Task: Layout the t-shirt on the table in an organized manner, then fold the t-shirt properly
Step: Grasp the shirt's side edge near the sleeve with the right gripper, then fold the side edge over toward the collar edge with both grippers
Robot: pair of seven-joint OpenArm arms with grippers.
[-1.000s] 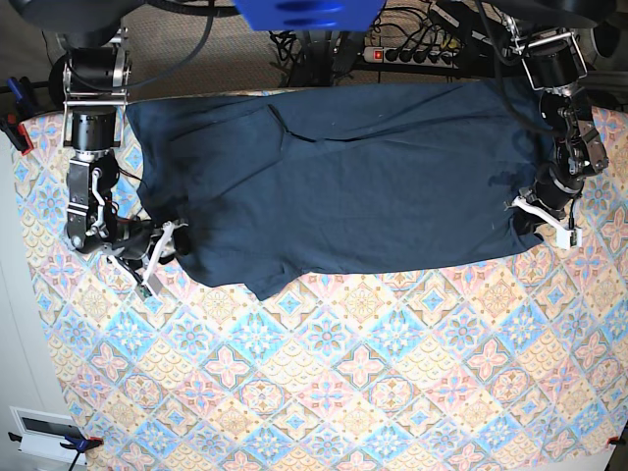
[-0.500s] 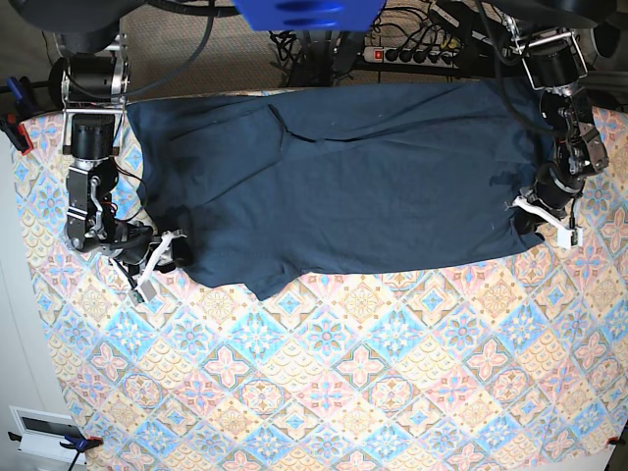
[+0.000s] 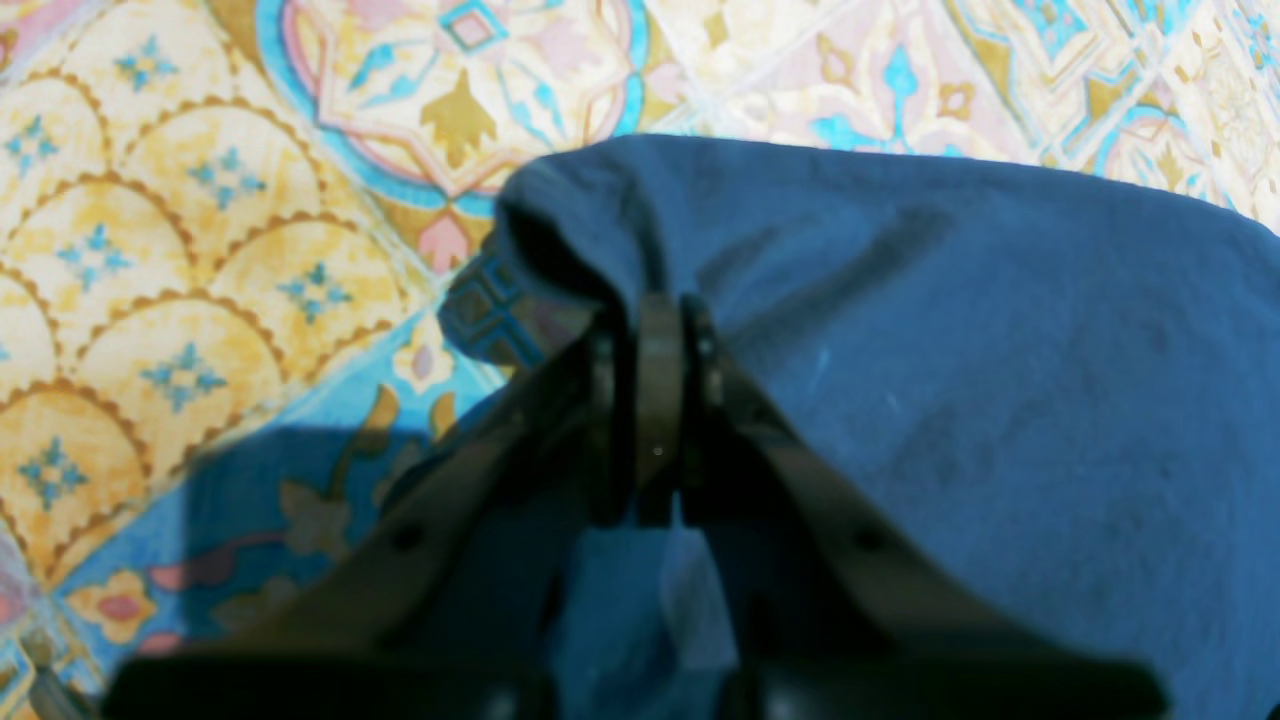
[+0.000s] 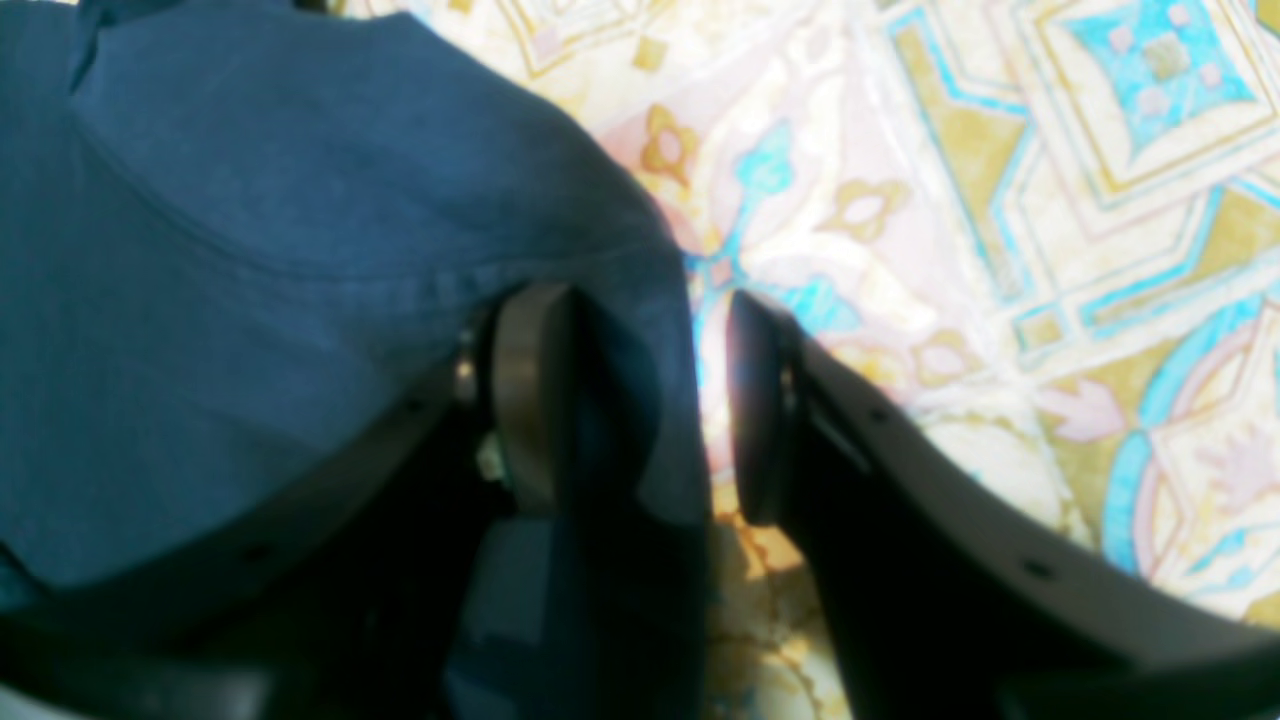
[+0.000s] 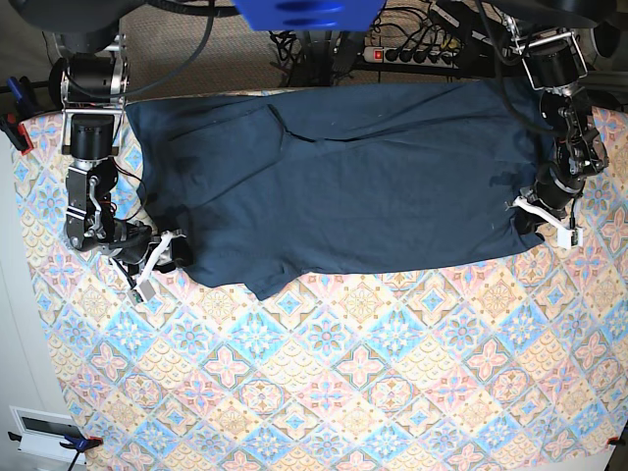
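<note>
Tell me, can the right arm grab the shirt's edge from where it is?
Probably yes: the right gripper is open with the t-shirt hem already between its fingers, and nothing blocks it.

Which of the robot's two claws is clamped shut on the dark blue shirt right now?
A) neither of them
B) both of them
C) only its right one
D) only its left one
D: the left gripper has its fingers pressed together on a fold of the t-shirt, while the right gripper stands with jaws apart around the shirt's edge.
</note>
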